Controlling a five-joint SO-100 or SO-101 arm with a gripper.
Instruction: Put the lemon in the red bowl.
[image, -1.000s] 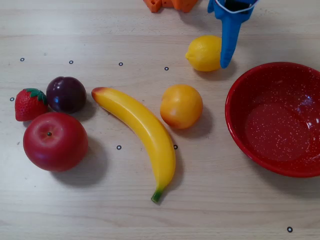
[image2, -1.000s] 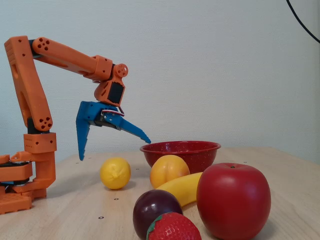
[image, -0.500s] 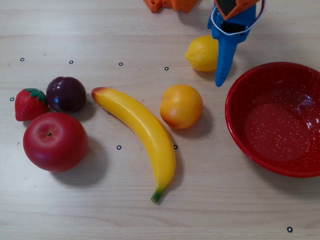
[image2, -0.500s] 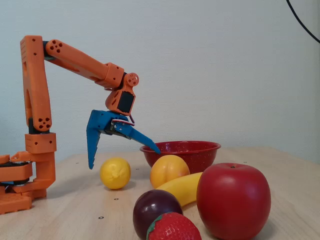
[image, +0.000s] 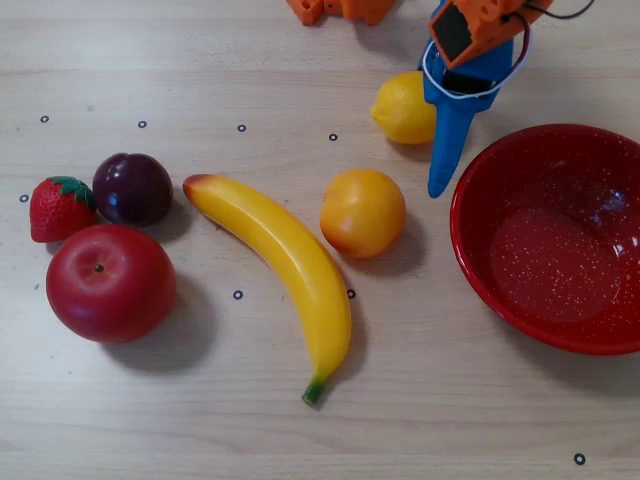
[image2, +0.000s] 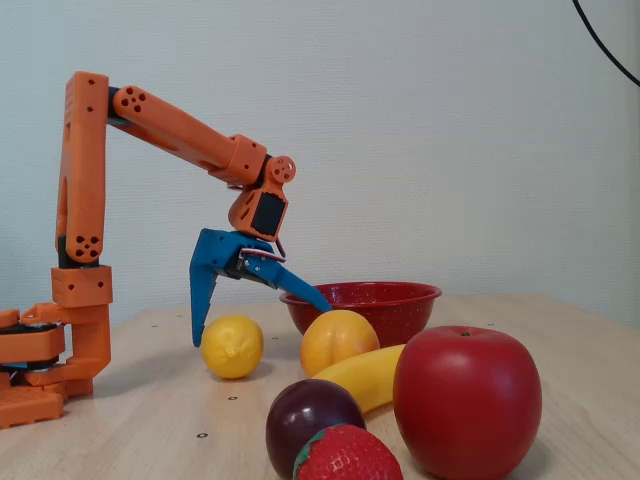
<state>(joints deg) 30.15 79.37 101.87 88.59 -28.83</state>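
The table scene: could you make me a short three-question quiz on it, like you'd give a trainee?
1. True or false: the lemon already lies in the red bowl.
2. In the overhead view, which fruit lies between the banana and the bowl? A) apple B) orange fruit C) plum
3. Fill in: in the fixed view, the gripper is ____, one finger behind the lemon and the other slanting toward the bowl.

Key:
1. False; it sits on the table beside the bowl.
2. B
3. open
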